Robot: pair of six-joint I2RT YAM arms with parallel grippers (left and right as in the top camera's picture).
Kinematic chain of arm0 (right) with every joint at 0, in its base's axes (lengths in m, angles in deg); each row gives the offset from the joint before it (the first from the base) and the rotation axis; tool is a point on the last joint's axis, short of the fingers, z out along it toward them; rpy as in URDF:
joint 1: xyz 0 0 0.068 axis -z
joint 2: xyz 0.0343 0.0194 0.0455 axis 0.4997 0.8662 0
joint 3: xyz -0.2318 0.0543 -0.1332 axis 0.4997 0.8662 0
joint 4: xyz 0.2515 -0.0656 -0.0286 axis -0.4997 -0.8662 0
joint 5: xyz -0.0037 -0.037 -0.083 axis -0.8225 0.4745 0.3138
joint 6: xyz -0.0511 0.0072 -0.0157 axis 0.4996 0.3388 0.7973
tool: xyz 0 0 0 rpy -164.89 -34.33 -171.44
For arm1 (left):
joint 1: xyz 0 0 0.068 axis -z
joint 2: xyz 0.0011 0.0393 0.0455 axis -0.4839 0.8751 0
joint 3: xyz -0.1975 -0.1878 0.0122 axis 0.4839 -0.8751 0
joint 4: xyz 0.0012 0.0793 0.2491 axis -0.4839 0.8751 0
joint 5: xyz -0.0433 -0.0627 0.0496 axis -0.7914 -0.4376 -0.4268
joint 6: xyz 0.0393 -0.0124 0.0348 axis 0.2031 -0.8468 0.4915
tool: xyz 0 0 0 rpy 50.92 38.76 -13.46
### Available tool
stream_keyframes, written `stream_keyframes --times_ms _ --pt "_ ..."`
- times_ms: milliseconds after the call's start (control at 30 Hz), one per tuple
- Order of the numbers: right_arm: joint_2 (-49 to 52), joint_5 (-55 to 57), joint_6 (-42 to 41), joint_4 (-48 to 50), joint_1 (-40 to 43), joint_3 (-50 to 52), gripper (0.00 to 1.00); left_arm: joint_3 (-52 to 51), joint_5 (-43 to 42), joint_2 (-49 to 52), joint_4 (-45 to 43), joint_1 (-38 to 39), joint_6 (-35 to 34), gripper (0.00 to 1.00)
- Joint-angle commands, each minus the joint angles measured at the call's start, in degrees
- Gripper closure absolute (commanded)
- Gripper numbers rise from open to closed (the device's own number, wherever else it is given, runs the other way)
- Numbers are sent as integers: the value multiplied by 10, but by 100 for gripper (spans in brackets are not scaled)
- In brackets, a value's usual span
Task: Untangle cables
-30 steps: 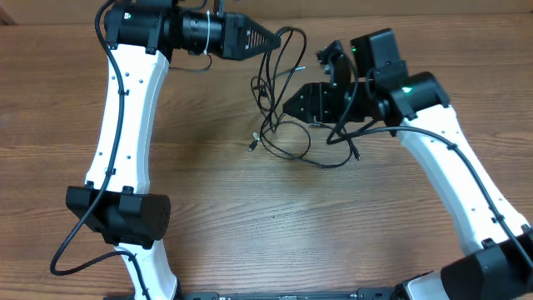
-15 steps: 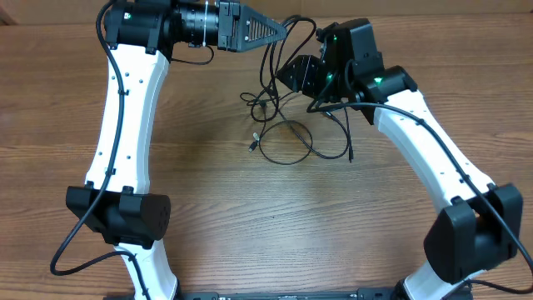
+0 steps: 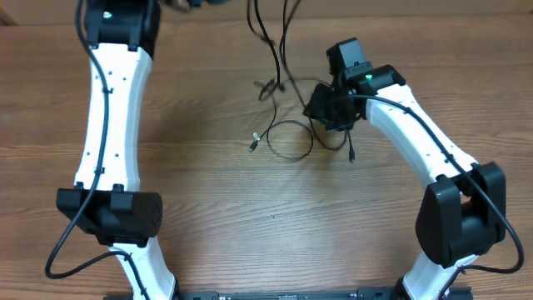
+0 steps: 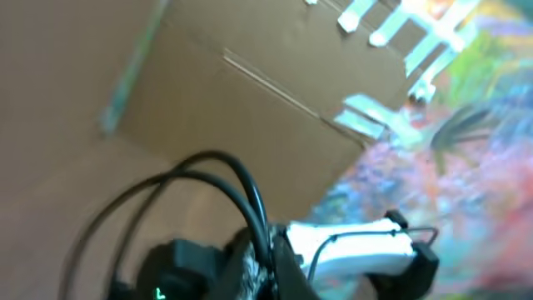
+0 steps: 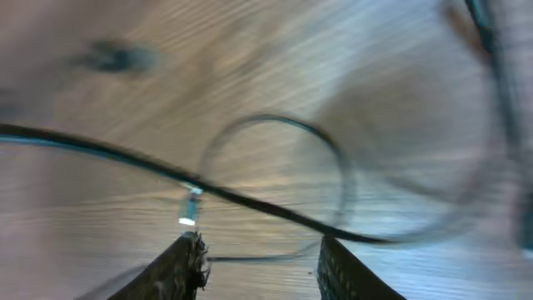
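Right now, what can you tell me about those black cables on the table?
The cables are thin, black, rubbery-looking cords, loosely knotted. One loop lies flat on the wooden table, a pale plug tip at its left. Four strands run off the picture's top edge. Another crosses just ahead of the right gripper, whose fingers stand apart.

- Showing warm brown wood grain with darker streaks across the table.
- Showing thin black on the cables at the far middle, and pale silver on one plug tip.
- Pairing white shells with black joints and black wiring on the left arm and the right arm.
- Glowing green in a small indicator light on the right arm's black far end.
- Showing dark, nearly black, on the right gripper fingers.
- Blurring from plain brown cardboard into pink, green and blue patches at the right of the left wrist view.
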Motion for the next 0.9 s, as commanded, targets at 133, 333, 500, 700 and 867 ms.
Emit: stream_keyframes --times_ms 133,333,500,700,867 --pt "-12 -160 162 -5 61 -13 55 10 29 -22 -290 -2 -383 96" --pt "-68 -199 185 -4 59 -40 51 10 37 -22 -238 14 -356 96" --pt "-125 -203 185 34 44 -40 47 10 53 -22 -134 33 -279 96" --pt "-148 -252 252 32 45 -40 41 10 133 -22 168 49 -57 96" --pt "-148 -229 261 -8 52 -40 42 10 308 -22 476 76 150 96"
